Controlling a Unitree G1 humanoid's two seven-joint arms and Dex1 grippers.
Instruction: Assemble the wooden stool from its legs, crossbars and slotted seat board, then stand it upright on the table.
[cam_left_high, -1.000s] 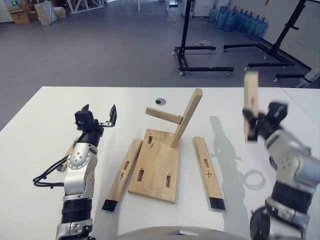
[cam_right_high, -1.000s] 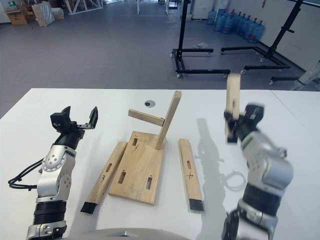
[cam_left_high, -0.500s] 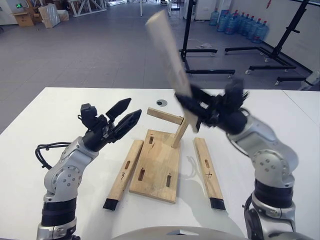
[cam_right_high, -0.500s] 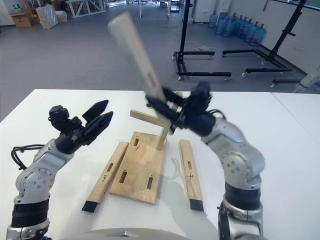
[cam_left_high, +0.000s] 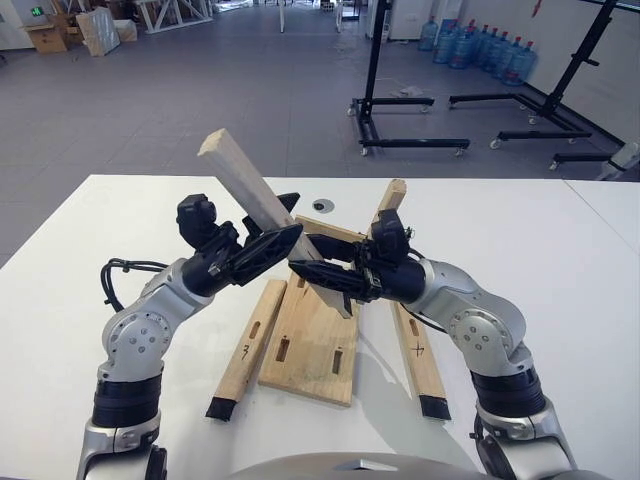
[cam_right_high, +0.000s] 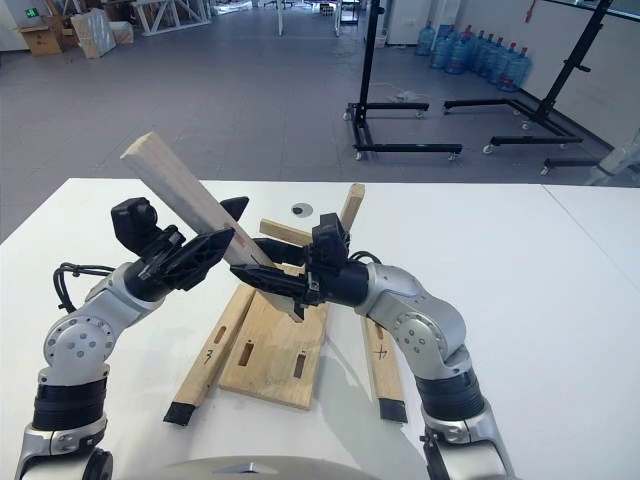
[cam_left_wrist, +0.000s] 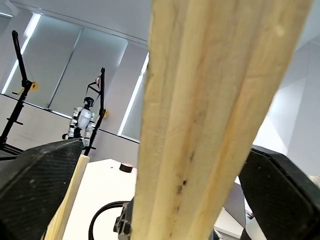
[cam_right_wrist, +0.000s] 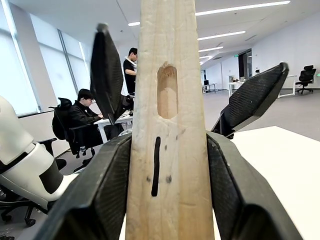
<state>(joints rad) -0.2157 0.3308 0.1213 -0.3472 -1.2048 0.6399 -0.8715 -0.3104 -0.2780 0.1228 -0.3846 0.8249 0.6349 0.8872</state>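
1. The table (cam_left_high: 560, 260) lies under both my grippers; everything below my fingertips rests on it.
2. The seat board (cam_left_high: 315, 350) lies flat well beneath my right gripper (cam_left_high: 318, 277), slots facing up. That is where I judge this piece must go.
3. The held leg (cam_left_high: 250, 190) is clamped near its lower end by my right gripper's fingers (cam_right_wrist: 112, 195). It slants up and away past my left gripper (cam_left_high: 285, 222), with its foot hanging well above the board.
4. A loose leg (cam_left_high: 248, 345) lies under my left forearm, and a second loose leg (cam_left_high: 420, 355) lies under my right. Both are beside the board.
5. The standing leg (cam_left_high: 388, 200) is already seated in the board behind my right wrist. Its crossbar (cam_left_high: 335, 232) juts toward my fingertips, so I should keep the held leg's foot clear of both.
6. My left gripper's fingers (cam_left_high: 268, 247) are apart, straddling the held leg higher up without pinching it. To do this well, I would close them squarely on its flat faces. Then I would bring it upright and steer its end straight into a free slot.
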